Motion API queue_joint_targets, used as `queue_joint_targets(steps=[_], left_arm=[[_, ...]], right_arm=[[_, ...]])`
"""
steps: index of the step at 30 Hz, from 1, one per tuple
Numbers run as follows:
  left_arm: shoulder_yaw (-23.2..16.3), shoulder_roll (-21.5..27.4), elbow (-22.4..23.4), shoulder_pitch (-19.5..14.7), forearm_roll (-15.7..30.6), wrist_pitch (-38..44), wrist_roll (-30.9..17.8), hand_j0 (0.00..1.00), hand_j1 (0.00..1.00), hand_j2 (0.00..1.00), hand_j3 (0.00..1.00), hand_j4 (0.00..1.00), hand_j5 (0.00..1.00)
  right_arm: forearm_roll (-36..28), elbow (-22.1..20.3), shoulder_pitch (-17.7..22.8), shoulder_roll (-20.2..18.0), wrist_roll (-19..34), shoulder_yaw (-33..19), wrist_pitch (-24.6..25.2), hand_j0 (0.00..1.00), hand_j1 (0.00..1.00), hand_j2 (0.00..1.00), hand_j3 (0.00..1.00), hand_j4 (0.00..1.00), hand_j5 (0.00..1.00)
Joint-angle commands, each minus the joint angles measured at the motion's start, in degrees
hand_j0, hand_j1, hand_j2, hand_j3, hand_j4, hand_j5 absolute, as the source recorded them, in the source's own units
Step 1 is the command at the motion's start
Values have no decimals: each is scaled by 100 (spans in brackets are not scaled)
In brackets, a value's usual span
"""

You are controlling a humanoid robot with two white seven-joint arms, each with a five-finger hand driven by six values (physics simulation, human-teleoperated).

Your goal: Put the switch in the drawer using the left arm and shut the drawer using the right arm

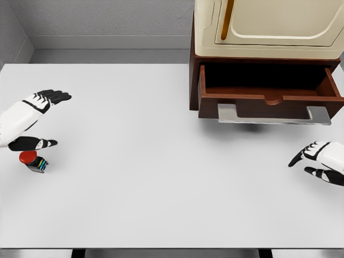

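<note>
Switch (33, 161): red-capped, on a small dark base, standing on the white table (161, 177) near its left edge, just below the thumb of the left hand (32, 121), whose fingers are spread apart and grasp nothing. Drawer (271, 91): dark brown, pulled open beneath a cream cabinet (269, 27) at the far right, grey handle (274, 115) facing forward. Right hand (322, 161): low at the right edge, fingers loosely parted, holding nothing, well apart from the drawer.

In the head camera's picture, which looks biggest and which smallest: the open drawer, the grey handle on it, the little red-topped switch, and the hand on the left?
As they appear in the head view:
1. Open drawer
2. Grey handle
3. Left hand
4. Switch

The hand sits closer to the camera, which may flatter its size.
</note>
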Motion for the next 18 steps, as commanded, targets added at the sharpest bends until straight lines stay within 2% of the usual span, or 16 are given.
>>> queue_joint_targets(steps=[1,3,4,8,12,14,15,16,18], left_arm=[[11,0,-45,9,61,13,19,100,100,100,100,100,100],[19,-62,-45,18,88,13,46,100,100,100,100,100,100],[19,-62,-10,18,315,13,46,100,100,100,100,100,100],[169,-18,175,141,1466,13,55,100,100,100,100,100,100],[151,158,544,316,2671,13,55,100,100,100,100,100,100],[160,175,764,589,3067,13,55,100,100,100,100,100,100],[160,158,773,879,3278,13,55,100,100,100,100,100,100],[169,149,860,1063,3296,13,55,100,100,100,100,100,100],[169,158,1071,1072,3340,13,55,100,100,100,100,100,100]], right_arm=[[-9,-51,0,-31,-40,-8,3,49,49,49,49,49,49],[-9,-112,0,-31,-5,-35,3,50,50,50,50,50,50],[-9,-112,0,-31,4,-26,3,50,50,50,50,50,50],[-9,-104,0,-31,12,-35,3,52,52,52,52,52,52],[-1,-95,0,-66,4,-44,3,52,52,52,52,52,52],[-1,-77,0,-58,-14,-44,3,52,52,52,52,52,52],[-1,-77,0,-75,-14,-44,3,52,52,52,52,52,52],[-1,-68,9,-84,-14,-44,3,52,52,52,52,52,52],[-1,-51,0,-163,-14,-44,3,52,52,52,52,52,52]])
